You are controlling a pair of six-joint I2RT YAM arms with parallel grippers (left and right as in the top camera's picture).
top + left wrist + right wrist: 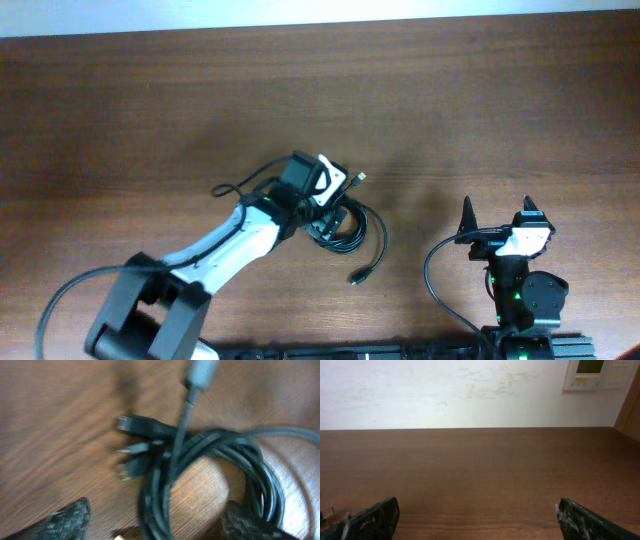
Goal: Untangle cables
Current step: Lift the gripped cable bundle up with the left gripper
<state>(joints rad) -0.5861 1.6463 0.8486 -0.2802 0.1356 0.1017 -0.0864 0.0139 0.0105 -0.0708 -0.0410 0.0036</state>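
The cables (352,232) lie as a coiled black bundle near the middle of the wooden table, with a plug end (356,277) trailing toward the front. In the left wrist view the bundle (210,475) is a tight coil with several small plugs (131,450) sticking out to its left. My left gripper (157,522) is open and hovers over the coil, one strand running between its fingers; it also shows in the overhead view (330,205). My right gripper (498,222) is open and empty at the right, far from the cables; its fingers frame bare table in the right wrist view (477,520).
A thicker black wire (240,186) fixed to the left arm loops beside its wrist. Another arm wire (432,275) curves left of the right arm's base. A white wall with a small panel (592,374) stands behind the table's far edge.
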